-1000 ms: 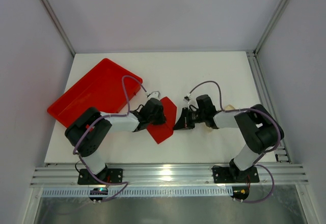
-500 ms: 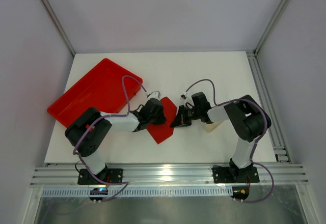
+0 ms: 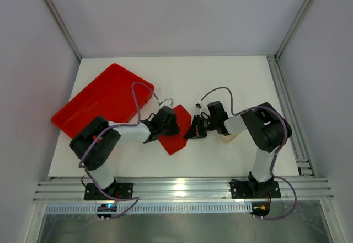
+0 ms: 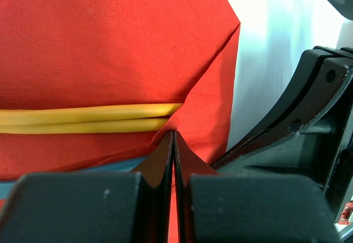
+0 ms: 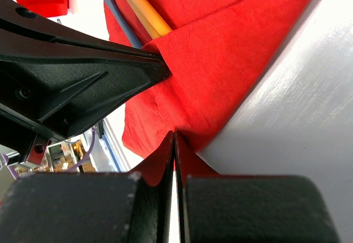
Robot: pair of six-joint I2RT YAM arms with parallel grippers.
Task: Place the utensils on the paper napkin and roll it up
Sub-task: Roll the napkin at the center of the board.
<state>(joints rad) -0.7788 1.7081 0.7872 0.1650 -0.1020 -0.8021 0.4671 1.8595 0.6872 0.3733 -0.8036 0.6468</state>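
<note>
1. The red tray (image 3: 102,102) sits at the far left of the tabletop (image 3: 231,83).
2. My left gripper (image 4: 173,139) is pinched closed on a fold of the paper napkin (image 4: 110,49).
3. The utensils (image 4: 83,119) lie across the napkin, with one end tucked under that fold.
4. My right gripper (image 5: 174,139) is clamped tight on the napkin's right edge.

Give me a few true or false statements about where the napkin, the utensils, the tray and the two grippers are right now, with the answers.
1. The left gripper and the right gripper are both shut on the paper napkin. True.
2. The napkin is spread fully flat. False: a flap is folded over one end of the utensils.
3. The red tray sits on the left arm's side of the table. True.
4. The utensils lie in the red tray. False: they lie side by side on the napkin.
</note>
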